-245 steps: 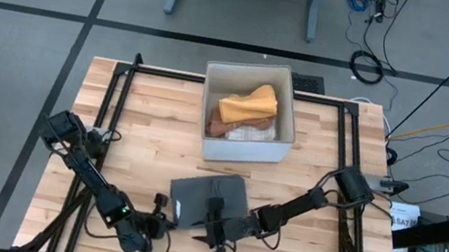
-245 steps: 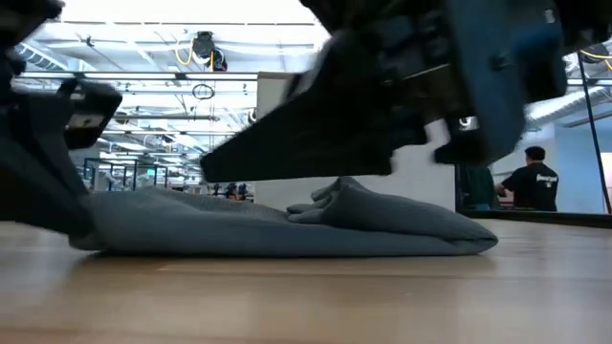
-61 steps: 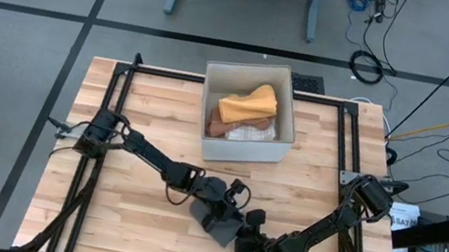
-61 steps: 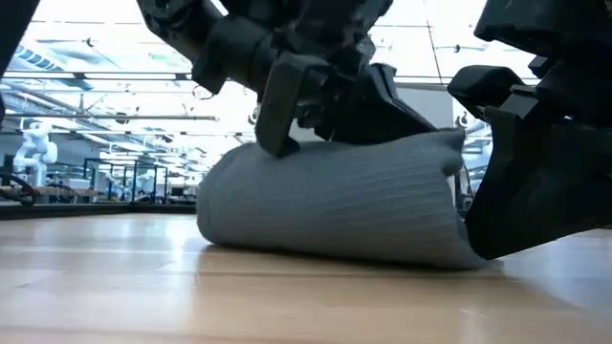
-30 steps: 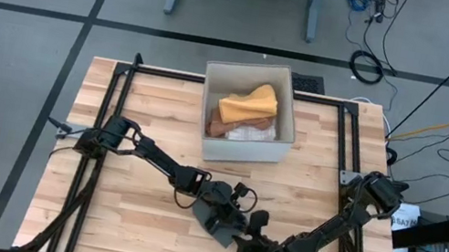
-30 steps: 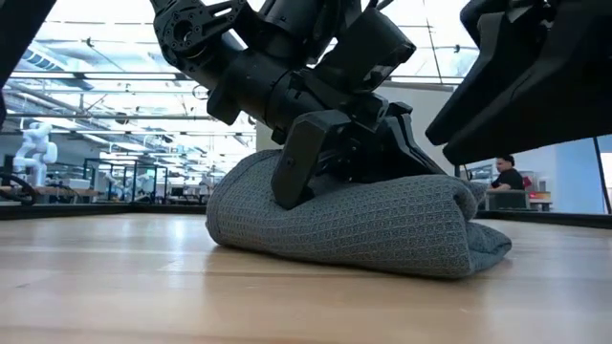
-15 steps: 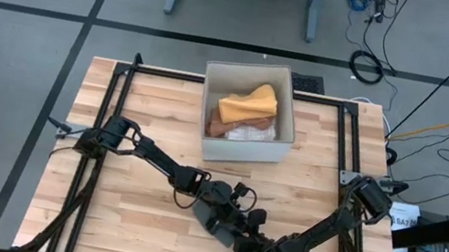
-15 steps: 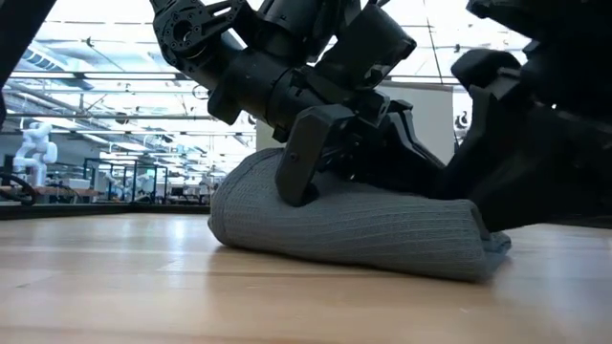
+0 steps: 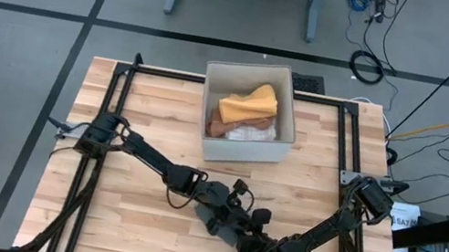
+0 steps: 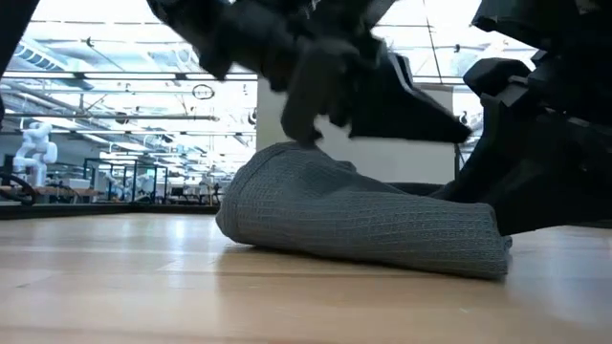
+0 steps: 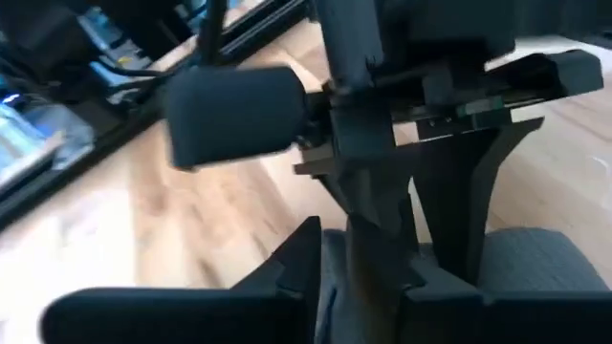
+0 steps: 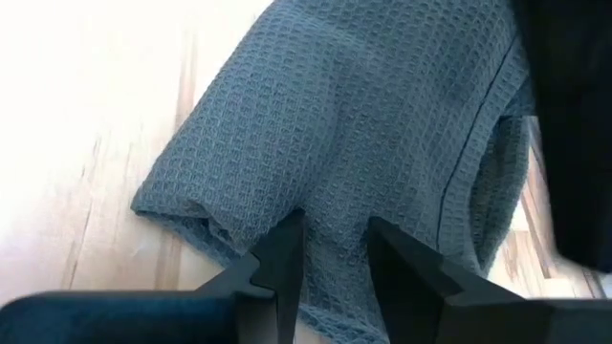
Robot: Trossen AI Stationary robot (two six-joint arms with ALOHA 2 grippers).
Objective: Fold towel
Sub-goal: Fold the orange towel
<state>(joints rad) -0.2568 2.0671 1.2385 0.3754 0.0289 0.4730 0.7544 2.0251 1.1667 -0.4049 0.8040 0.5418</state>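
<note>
- The right gripper (image 12: 330, 250) is at the near edge of the table (image 9: 145, 103), fingers part-open astride the edge of the grey towel (image 12: 373, 115); cloth runs between them, but whether it is pinched I cannot tell.
- The left gripper (image 9: 233, 209) is over the middle of the bundle, beside the right one, just above it in the low view; how far its fingers are apart I cannot tell.
- The towel (image 10: 363, 225) lies as a thick, folded wad near the table's near-middle, one end rounded, the other a flat tail.
- To do this step well, I judge the right gripper should take only the top layer edge, and the left should hold the fold down lightly so the wad does not roll or slide.
- Both arms crowd the same small patch, so a clash of fingers is the main risk.
- Farther off stands a white bin (image 9: 280, 150) of orange and brown cloths (image 9: 248, 107), well apart from the work.
</note>
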